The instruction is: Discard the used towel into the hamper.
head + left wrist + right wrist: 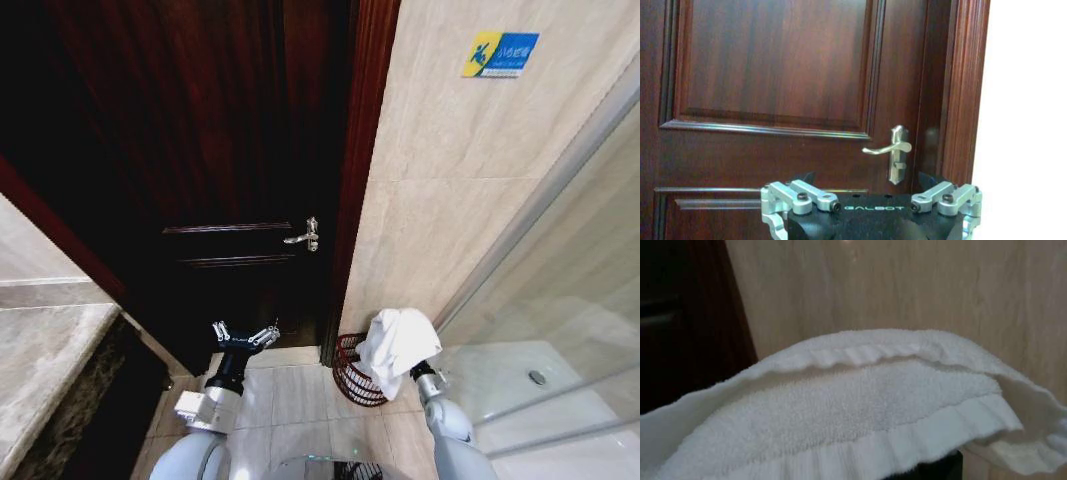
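The used towel [398,343] is white and bunched, hanging from the end of my right arm just above and to the right of the hamper [349,377]. The hamper is a dark reddish-brown wire basket standing on the floor by the door frame. My right gripper [409,358] is covered by the towel and shut on it. In the right wrist view the towel [860,410] drapes close across the front. My left gripper [245,337] is open and empty, raised in front of the door, left of the hamper; in the left wrist view it [868,182] faces the door.
A dark wooden door [200,150] with a silver lever handle [303,235] stands shut ahead. A beige tiled wall [450,200] lies right of it, a glass shower partition [560,300] at far right, and a stone counter [45,370] at left. The tile floor [290,400] is between.
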{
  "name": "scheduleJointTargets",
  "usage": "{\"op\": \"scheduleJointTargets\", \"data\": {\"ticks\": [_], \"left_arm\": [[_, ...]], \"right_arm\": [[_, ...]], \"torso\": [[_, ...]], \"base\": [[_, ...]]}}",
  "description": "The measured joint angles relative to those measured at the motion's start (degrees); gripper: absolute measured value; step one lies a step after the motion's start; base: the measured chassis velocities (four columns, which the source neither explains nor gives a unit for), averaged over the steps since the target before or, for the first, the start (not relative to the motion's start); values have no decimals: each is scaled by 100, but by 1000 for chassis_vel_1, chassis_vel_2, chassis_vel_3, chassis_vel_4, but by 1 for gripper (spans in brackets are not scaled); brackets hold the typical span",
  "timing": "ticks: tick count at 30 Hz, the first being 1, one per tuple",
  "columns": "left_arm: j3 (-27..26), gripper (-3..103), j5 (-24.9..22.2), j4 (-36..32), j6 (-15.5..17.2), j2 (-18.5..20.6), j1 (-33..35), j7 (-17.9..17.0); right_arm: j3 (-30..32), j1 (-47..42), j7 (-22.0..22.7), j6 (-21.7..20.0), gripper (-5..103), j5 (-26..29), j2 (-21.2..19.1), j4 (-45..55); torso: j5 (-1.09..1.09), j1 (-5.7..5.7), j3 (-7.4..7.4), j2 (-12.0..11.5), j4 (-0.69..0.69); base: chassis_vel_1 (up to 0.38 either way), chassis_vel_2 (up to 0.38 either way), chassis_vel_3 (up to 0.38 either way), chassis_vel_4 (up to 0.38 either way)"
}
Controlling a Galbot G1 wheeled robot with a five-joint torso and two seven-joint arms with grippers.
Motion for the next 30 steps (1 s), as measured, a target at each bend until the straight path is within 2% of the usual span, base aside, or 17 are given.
{"op": "scheduleJointTargets", "data": {"ticks": [9, 18, 24, 30], "left_arm": [[0, 100, 0, 0, 0, 0, 0, 0], [0, 100, 0, 0, 0, 0, 0, 0], [0, 100, 0, 0, 0, 0, 0, 0], [0, 100, 0, 0, 0, 0, 0, 0]], "right_arm": [[-94, 157, -64, -243, 11, -16, -146, -467], [-339, 491, 200, -986, 11, 184, -235, -817], [-361, 492, 169, -984, 11, 111, -194, -1134], [-241, 460, -178, -951, 11, -145, -208, -1440]], "torso": [[1, 0, 0, 0, 0], [0, 0, 0, 0, 1], [0, 0, 0, 0, 0], [0, 0, -1, 0, 0]], "base": [[0, 0, 0, 0], [0, 0, 0, 0], [0, 0, 0, 0], [0, 0, 0, 0]]}}
